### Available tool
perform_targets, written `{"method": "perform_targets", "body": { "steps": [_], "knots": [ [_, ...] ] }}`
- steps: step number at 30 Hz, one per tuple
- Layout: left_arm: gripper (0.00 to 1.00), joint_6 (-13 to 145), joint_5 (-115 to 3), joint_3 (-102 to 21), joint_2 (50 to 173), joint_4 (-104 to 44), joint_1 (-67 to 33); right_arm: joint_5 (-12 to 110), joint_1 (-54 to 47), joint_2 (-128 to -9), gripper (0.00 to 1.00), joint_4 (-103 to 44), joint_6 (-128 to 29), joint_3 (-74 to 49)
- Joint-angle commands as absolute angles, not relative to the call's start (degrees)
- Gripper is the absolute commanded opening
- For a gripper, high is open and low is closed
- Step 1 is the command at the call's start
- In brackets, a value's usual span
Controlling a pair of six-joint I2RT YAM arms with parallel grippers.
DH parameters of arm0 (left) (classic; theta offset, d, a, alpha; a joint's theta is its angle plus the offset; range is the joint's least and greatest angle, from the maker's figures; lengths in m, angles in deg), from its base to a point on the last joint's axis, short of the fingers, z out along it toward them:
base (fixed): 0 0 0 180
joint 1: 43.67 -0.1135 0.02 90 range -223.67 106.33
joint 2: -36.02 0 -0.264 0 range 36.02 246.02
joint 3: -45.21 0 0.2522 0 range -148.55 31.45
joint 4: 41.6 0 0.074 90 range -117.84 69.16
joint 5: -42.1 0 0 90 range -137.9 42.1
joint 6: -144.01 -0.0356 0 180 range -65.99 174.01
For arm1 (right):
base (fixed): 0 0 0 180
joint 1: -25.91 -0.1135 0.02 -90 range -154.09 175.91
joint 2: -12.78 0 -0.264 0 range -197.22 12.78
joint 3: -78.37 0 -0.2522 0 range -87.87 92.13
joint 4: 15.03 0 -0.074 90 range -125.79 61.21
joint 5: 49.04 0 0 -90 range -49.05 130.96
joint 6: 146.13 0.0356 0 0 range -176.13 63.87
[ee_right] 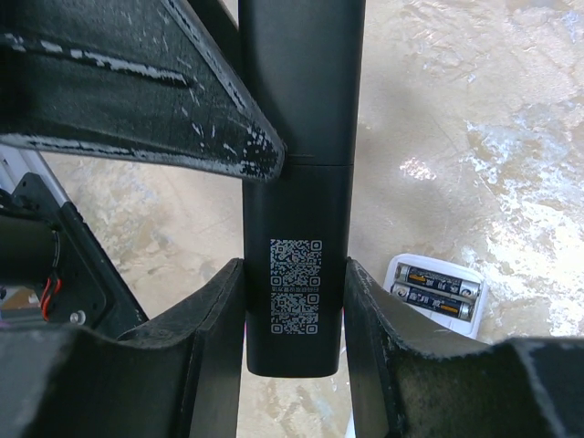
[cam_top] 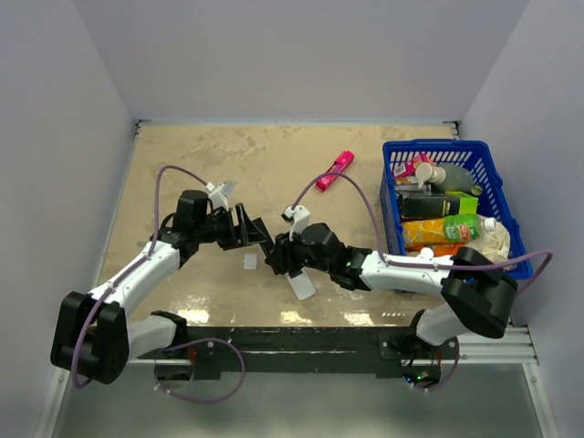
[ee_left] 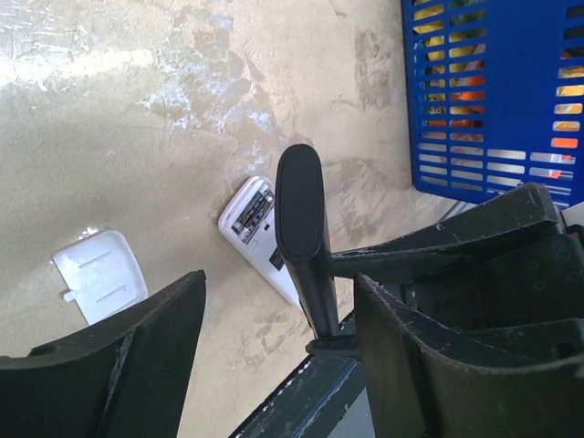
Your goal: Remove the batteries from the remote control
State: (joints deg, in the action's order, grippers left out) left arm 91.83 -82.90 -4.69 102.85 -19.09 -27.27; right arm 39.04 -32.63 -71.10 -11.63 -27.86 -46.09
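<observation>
A black remote (ee_right: 297, 201) is clamped end-up between the jaws of the right gripper (ee_right: 294, 315), which are closed only as far as its width, with the fingers (ee_right: 224, 338) pressed against both long sides beside a printed code square. The left gripper (ee_left: 274, 292) is held wide open around the same black remote, and a gap is seen on each side, so nothing is gripped by it.

Two batteries (ee_right: 436, 290) are seen side by side in the open compartment of a white remote (ee_left: 255, 219), which lies flat on the table (cam_top: 201, 173) just below the raised black remote. Whether any cells sit in the black remote cannot be told.

A white cover (ee_left: 99, 274) lies flat on the table near the white remote, on its left and apart from it. A blue basket (cam_top: 438, 144) filled with packages is placed well to the right of the white remote, and a pink object (cam_top: 335, 171) is seen beyond the white remote, toward the back wall.
</observation>
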Motion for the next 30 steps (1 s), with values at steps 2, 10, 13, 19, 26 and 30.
{"method": "perform_targets", "body": {
  "steps": [2,10,13,19,26,30],
  "knots": [
    [0.66,89.6,-80.15,-5.47,103.52,-19.14,-26.36,38.94,-32.71,-70.2,0.13,-10.42,-27.74,-43.22],
    [0.52,87.41,-75.76,-6.7,106.07,-16.77,-26.36,38.58,-32.71,-66.59,0.12,-9.81,-27.13,-45.16],
    [0.49,87.41,-74.71,-7.4,106.33,-16.42,-26.36,38.76,-32.62,-66.5,0.12,-10.07,-27.57,-45.42],
    [0.41,86.79,-71.71,-9.51,108.0,-14.48,-26.36,38.14,-32.71,-64.4,0.11,-9.9,-27.4,-47.61],
    [0.22,86.97,-70.57,-10.82,108.62,-12.65,-26.36,37.44,-32.62,-62.37,0.11,-9.37,-27.13,-49.81],
    [0.12,86.09,-68.82,-12.06,108.71,-11.06,-26.36,37.61,-32.62,-61.41,0.11,-9.55,-27.22,-50.69]
  ]
}}
